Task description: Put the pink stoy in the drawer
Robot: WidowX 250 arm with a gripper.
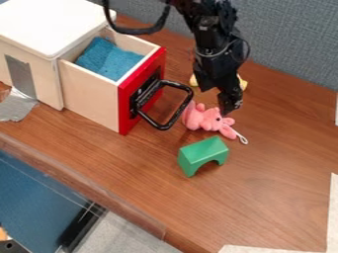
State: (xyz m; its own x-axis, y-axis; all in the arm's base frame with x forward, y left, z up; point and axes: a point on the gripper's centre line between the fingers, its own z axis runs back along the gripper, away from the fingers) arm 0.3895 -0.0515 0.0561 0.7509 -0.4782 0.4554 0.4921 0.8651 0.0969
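The black gripper (pixel 228 105) hangs right of the open drawer, with its lower end over the right part of the pink stuffed toy. Lying on the table, the pink toy (pixel 209 118) has a small light loop at its right end; whether the gripper touches it, I cannot tell. The drawer (pixel 96 94) is pulled out of its white-topped cabinet (pixel 49 24). It has a red front, a black handle and blue cloth inside.
A green arch block (pixel 201 152) stands just below the pink toy. Part of a yellow object (pixel 243 83) shows behind the gripper. The black handle (pixel 160 126) juts toward the toy. Grey tape (pixel 17 105) lies by the cabinet, and the table's front edge runs along the lower left.
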